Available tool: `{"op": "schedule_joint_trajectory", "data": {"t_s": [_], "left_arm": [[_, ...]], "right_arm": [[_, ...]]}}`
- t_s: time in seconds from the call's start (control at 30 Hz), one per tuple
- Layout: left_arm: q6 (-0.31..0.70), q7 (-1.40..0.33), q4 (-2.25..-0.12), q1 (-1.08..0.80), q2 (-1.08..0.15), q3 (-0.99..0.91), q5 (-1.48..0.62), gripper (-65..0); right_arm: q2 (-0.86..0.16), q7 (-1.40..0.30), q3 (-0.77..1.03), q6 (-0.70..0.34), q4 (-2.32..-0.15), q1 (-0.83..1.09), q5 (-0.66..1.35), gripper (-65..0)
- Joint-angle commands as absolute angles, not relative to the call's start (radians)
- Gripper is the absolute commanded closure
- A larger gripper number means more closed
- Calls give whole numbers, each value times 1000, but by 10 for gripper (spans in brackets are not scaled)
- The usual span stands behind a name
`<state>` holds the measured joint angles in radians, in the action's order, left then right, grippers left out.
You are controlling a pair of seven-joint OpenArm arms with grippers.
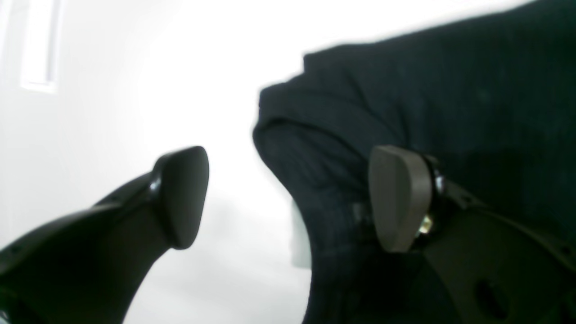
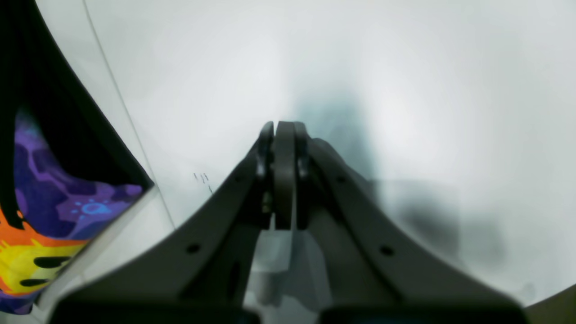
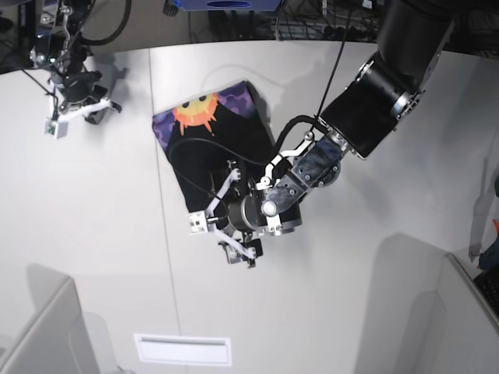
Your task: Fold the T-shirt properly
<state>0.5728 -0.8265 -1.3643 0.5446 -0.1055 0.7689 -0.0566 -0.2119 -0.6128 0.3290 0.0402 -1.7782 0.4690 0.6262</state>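
Here's the T-shirt (image 3: 214, 148) lying folded into a compact dark bundle in the middle of the white worktop (image 3: 366, 257), its sun-and-purple print showing along the far edge in the base view, plain black cloth toward the near edge. The left gripper (image 3: 231, 220) hangs right at that near edge, and from the left wrist camera its fingers (image 1: 182, 195) are spread wide, one pad out over bare worktop, the other pad well above the black cloth (image 1: 427, 103), with nothing pinched between them. The cloth there bunches into a rounded fold below that pad. Over at the far corner of the base view, the right gripper (image 3: 76, 105) sits well apart from the shirt, above bare worktop. Its own camera shows the fingers (image 2: 284, 173) pressed flat together, holding nothing, with a thin seam line running across the surface beside them. At the edge of that same view a slice of the shirt shows: black border, purple pattern, and an orange and yellow patch (image 2: 31, 252) below it.
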Motion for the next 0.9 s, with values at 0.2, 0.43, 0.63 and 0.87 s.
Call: {"op": "schedule_joint_trajectory", "data": {"t_s": [0.2,0.43,0.63,0.87], "left_arm": [[567,-819,-1547,479,-81,509,-94,-443],[567,-952,-1863,197,-202,-53,-262,0],[567,-978,-1926,-185,-329,-553,-441,0],[596,-977,-1917,-430,-340,-941,-593,0]], "right_arm": [[-225,-596,332,35,-1819,461,633,0],[-231,-725,329,33,-1840,367,631,0],[-271,-773,142,41,-1824,268,631,0],[-266,-773,110,59,-1713,242,631,0]]}}
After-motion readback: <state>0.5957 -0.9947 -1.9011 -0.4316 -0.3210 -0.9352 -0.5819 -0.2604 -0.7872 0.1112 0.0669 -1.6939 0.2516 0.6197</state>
